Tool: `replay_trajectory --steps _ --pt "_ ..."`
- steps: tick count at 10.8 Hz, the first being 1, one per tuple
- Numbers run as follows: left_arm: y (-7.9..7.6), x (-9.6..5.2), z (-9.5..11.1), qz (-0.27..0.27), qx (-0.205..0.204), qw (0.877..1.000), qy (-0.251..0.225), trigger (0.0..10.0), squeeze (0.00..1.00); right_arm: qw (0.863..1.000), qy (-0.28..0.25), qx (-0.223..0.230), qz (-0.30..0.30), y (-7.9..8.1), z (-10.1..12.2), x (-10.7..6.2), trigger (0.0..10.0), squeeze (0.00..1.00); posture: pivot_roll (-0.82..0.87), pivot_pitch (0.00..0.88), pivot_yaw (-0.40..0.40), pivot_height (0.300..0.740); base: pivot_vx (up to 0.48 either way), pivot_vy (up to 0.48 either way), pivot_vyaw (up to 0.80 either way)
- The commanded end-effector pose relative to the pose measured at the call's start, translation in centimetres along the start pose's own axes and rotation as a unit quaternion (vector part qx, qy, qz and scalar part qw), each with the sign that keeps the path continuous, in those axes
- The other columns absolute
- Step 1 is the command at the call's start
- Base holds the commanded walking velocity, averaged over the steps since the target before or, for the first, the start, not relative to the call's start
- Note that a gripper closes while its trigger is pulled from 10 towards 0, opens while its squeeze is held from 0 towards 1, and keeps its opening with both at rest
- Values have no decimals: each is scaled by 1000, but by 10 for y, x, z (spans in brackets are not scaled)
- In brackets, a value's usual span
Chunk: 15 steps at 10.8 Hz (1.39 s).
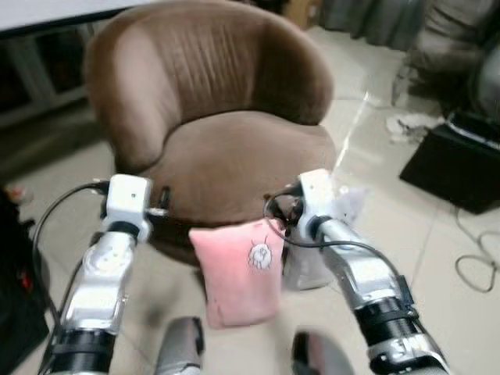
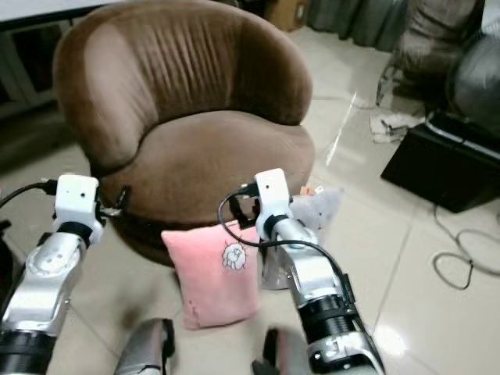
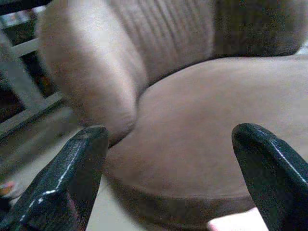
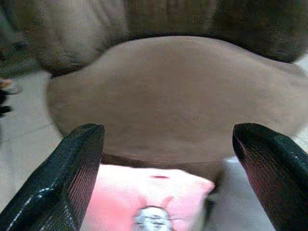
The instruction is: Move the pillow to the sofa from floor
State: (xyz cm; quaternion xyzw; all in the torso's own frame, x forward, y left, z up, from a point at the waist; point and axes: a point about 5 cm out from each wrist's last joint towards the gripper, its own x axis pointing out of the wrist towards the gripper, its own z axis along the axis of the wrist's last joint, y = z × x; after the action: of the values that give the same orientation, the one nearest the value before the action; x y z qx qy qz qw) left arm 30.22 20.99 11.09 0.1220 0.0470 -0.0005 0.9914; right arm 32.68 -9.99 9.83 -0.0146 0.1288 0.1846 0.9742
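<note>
Leaning upright on the floor (image 1: 461, 234) against the front of the brown sofa (image 1: 234, 156), the pink pillow (image 1: 234, 269) waits between the released left end effector (image 3: 168, 178) and right end effector (image 4: 168, 178), so closing both on it comes next.

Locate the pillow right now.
The pink pillow stands on the floor against the front of the brown sofa, centre of the head views, between the two arms and nearer the right end effector.

Pillow (image 1: 236, 269) on floor (image 1: 406, 226), upright against sofa (image 1: 226, 141) front; black box (image 1: 457, 168) well right.
</note>
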Motion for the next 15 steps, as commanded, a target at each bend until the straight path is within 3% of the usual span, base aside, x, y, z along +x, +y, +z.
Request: replay_trajectory --steps 1,6,9,12,15 --pt "-13 1 3 -20 -2 1000 -5 10000 0 1000 6 6 -27 -16 -4 -4 10000 0 52 0 -42 572 394 0 0" --pt "-25 0 1 -60 12 998 -2 10000 0 999 9 26 -45 -22 -10 -8 10000 0 47 0 -20 572 375 0 0" --pt "-22 0 2 -102 35 994 6 10000 0 994 9 73 -79 -16 -27 -15 10000 0 35 0 101 572 368 0 0" --pt "-35 -4 -18 -125 41 990 46 10000 0 997 41 47 -52 -16 -41 -22 10000 0 16 0 102 572 0 0 0" --pt "-38 -6 -37 -100 24 992 78 10000 0 998 41 27 -44 -20 -41 -22 10000 0 -5 0 56 572 0 0 0"
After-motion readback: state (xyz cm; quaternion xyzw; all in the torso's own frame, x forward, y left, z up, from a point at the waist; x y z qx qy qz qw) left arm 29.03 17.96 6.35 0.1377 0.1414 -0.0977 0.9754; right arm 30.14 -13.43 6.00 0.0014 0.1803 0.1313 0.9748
